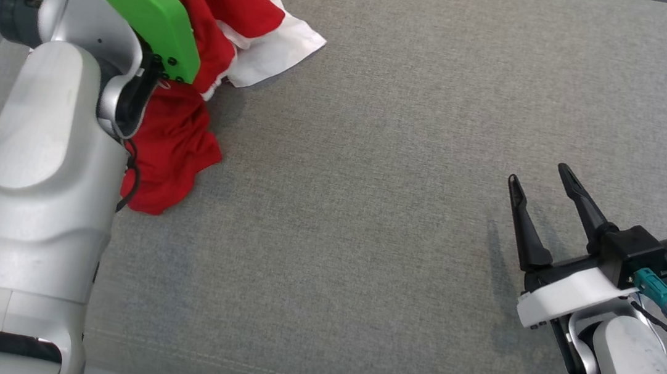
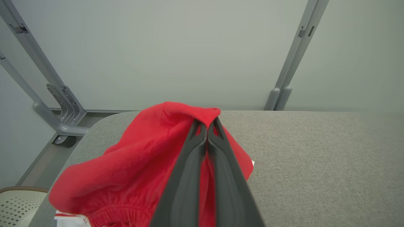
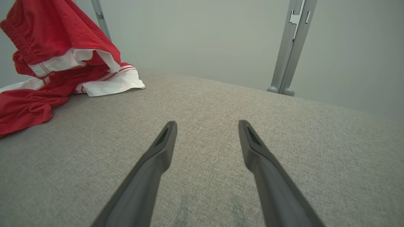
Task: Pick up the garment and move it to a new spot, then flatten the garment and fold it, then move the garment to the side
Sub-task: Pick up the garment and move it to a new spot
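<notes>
L wrist view: left gripper [image 2: 207, 121] fingers clenched on a raised red fold of the garment [image 2: 142, 157]. Head view has that pinch at or past its top edge but shows the rest heaped far left on the grey fabric surface [image 1: 367, 215]. Right gripper [image 1: 538, 174]: fingers spread, empty, well apart from the garment.

So the left arm [image 1: 43, 181] and its green bracket [image 1: 141, 12] cover a good chunk of the red garment [image 1: 180, 140] in the head view, and the top edge crops it too. Left wrist view: the left end effector [image 2: 207, 124] holds the pinched fold in plain view.
</notes>
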Controlling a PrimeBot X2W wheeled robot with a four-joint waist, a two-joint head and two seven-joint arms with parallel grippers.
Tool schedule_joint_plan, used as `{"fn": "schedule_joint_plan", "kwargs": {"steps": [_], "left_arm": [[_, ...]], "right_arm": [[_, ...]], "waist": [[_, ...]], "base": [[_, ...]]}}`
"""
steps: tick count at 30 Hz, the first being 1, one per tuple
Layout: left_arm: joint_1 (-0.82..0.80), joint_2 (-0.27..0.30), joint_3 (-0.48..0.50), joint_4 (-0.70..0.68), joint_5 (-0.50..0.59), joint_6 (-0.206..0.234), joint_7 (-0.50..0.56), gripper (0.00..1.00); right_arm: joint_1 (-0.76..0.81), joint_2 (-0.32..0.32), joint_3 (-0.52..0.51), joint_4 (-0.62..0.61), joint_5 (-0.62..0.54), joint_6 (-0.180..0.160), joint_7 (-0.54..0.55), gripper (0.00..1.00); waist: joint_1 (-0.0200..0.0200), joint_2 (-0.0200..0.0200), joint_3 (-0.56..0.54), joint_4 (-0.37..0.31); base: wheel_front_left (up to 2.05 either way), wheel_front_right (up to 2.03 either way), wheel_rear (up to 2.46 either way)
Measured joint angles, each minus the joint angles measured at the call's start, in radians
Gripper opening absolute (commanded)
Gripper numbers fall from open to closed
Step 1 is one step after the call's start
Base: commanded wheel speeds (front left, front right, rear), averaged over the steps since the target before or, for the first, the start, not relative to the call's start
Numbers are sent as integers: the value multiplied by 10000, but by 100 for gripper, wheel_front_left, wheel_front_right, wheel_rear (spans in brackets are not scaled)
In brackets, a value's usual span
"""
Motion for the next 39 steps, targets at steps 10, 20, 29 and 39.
{"fn": "schedule_joint_plan", "kwargs": {"steps": [10,20,29,39], "left_arm": [[0,-249,-1448,199,-6,-251,472,0],[411,-217,-3344,-374,-1985,-430,880,0],[1359,-123,-5616,-2476,-5252,-437,1783,0],[1436,-86,-7162,-4343,-7252,-428,2274,0]], "right_arm": [[22,527,-25,69,159,-42,0,100],[103,825,-199,98,234,-136,0,100],[209,855,-157,280,234,-105,0,100],[549,857,-456,433,234,-105,0,100]], "waist": [[0,0,-453,-1078],[-1,0,-655,-2452],[-1,0,-765,-3725],[-1,0,-1194,-4711]], "base": [[0,0,0],[0,0,0],[0,0,0],[0,0,0]]}}
